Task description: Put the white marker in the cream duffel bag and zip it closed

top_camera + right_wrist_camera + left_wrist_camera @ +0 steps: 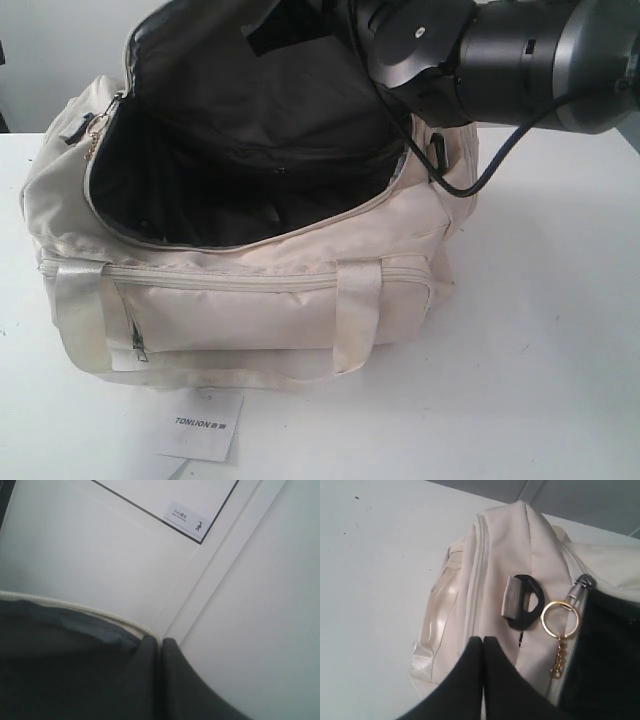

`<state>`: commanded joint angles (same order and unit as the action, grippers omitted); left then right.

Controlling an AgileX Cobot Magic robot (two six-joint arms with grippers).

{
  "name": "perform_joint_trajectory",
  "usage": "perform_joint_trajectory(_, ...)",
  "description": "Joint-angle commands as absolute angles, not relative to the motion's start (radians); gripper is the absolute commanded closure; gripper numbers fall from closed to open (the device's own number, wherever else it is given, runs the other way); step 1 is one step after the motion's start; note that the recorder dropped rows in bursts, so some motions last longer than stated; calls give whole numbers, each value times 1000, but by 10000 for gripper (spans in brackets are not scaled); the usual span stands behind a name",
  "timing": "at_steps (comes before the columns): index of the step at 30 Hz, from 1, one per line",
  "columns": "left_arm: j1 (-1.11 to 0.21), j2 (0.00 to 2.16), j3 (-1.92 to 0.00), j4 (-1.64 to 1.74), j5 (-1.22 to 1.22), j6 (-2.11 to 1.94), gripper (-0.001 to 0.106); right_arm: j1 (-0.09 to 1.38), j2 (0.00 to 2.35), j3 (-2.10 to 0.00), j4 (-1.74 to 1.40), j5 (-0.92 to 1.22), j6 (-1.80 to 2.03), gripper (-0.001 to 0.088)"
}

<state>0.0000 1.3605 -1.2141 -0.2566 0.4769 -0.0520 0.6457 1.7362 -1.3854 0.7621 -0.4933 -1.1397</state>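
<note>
The cream duffel bag lies on the white table with its top wide open and black lining showing. Its curved flap stands raised. My right gripper is shut at the flap's cream-piped edge, with the dark lining beside its fingers. In the exterior view only the right arm's wrist shows, above the bag's far right end. My left gripper is shut, hovering over the bag's end near the black end ring and the gold zip-pull ring. The white marker is out of view.
A white "TONLION" paper card lies on the table in front of the bag. A black cable hangs from the right arm beside the bag's right end. The bag's front pocket zip faces the camera.
</note>
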Motion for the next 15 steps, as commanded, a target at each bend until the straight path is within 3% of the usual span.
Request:
perform_joint_trajectory(6, 0, 1476, -1328, -309, 562, 0, 700, 646, 1736, -1385, 762, -493, -1140, 868)
perform_joint_trajectory(15, 0, 1585, -1472, -338, 614, 27, 450, 646, 1736, -1385, 762, -493, -1140, 868)
